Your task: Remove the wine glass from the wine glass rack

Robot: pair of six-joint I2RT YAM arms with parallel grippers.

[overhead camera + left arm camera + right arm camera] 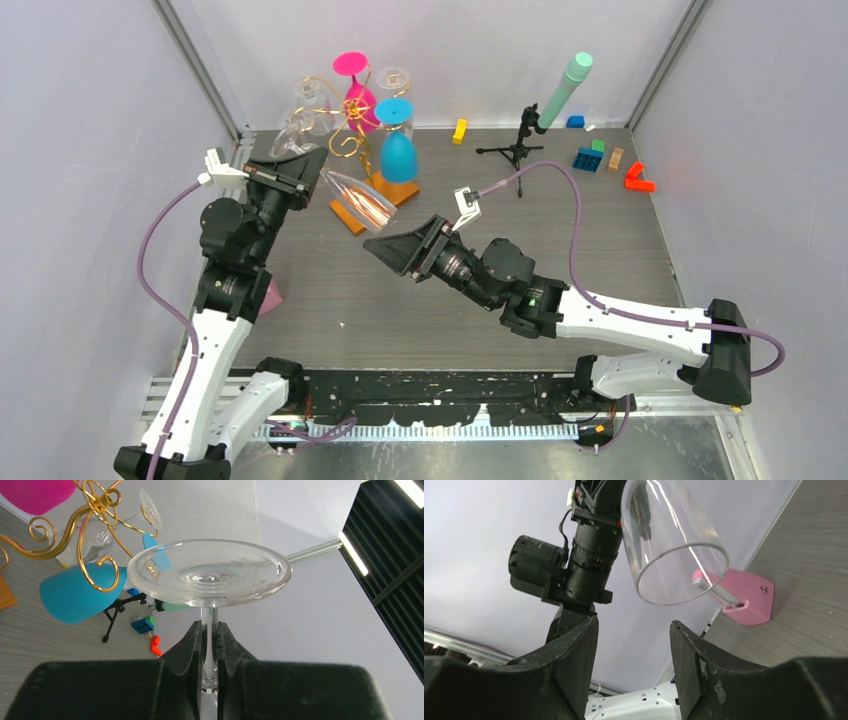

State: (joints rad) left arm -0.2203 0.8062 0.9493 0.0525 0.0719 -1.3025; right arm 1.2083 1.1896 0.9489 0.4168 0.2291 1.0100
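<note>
My left gripper (312, 172) is shut on the stem of a clear wine glass (358, 203) and holds it tilted above the table, apart from the rack's arms. In the left wrist view the fingers (210, 626) pinch the stem just under the round foot (210, 572). The gold wire rack (352, 125) stands behind on its orange base (404, 194). Pink (355, 88), blue (397, 150) and clear (305, 110) glasses hang on it. My right gripper (376, 248) is open and empty just below the held glass's rim (676, 550).
A black tripod (516, 150) with a mint cylinder (565, 88) stands at the back right. A yellow block (459, 131), blue and green blocks (590, 157) and a red block (637, 180) lie nearby. A pink wedge (270, 295) sits by the left arm.
</note>
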